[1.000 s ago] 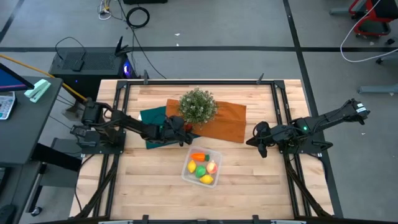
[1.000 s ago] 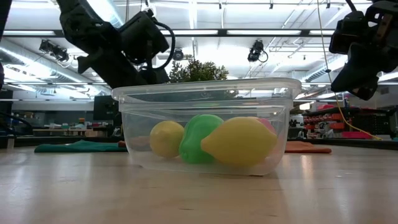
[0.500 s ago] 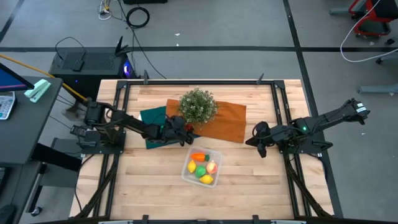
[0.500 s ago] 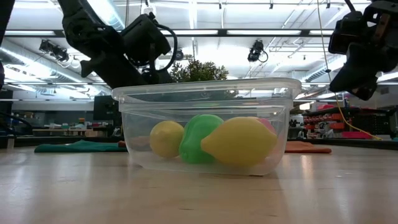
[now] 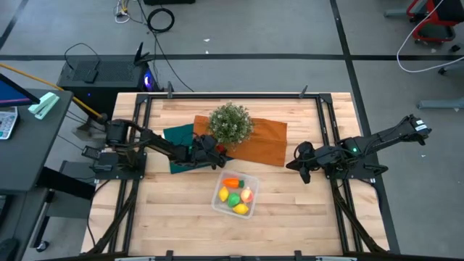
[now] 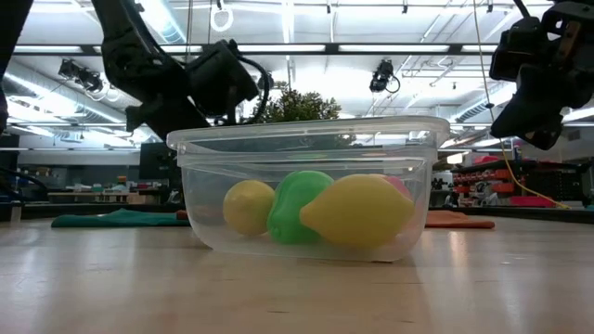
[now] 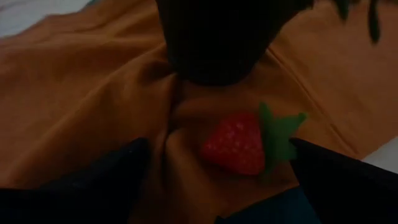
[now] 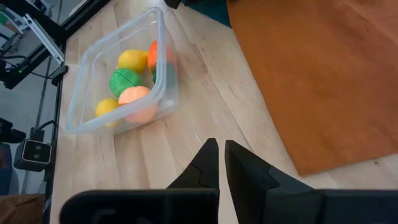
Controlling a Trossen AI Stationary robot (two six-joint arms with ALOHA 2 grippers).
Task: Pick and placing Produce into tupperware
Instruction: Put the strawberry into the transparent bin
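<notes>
- at the left of the desk (image 5: pixel 174 217) we see the left gripper (image 5: pixel 220 154) over the orange cloth (image 5: pixel 264 141), jaws spread wide around a red strawberry (image 7: pixel 239 142) lying on the cloth beside the plant (image 5: pixel 230 123).
- in the middle, the tupperware (image 5: pixel 217 201) holds two lemons (image 5: pixel 241 209), the carrot (image 5: pixel 230 183), the green piece (image 5: pixel 235 199) and the peach fruit (image 5: pixel 246 193).
- at the right, the right gripper (image 5: pixel 304 172) hovers above the desk, jaws clenched and empty.
</notes>
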